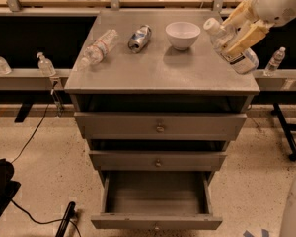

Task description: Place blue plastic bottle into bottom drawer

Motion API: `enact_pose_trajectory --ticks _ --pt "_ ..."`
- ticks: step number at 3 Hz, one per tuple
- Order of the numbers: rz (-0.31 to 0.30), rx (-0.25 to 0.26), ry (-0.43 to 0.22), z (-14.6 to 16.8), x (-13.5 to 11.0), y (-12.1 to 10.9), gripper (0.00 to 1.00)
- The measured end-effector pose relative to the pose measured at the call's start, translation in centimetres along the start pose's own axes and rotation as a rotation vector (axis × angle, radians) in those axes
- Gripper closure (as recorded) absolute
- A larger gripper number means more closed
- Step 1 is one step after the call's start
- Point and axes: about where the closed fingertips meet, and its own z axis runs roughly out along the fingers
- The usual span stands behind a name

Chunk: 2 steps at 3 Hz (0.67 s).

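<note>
I count one hand (239,29), above the right edge of the bench (163,70), clasping one blue plastic bottle (241,59). On the bench: one slim bottle (96,48), one can (139,37), one bowl (182,34). Drawers: three, bottom drawer (157,222) included. Side-rail bottles (45,63): three. Bottles in all: five.

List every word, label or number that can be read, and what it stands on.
Nothing can be read.
Label on blue plastic bottle, in the gripper over the right edge of the cabinet: dark print, blurred.
Reddish label on lying bottle: blurred.
Print on can: blurred.
</note>
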Motion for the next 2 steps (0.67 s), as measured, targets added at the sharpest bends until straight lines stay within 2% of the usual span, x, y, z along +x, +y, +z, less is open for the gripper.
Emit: enact_pose_trajectory --ticks 1,2 --pt "0.106 -0.048 0.019 0.8 2.1 1.7 1.00" --pt "0.330 -0.109 -0.059 -0.6 3.9 7.5 1.00"
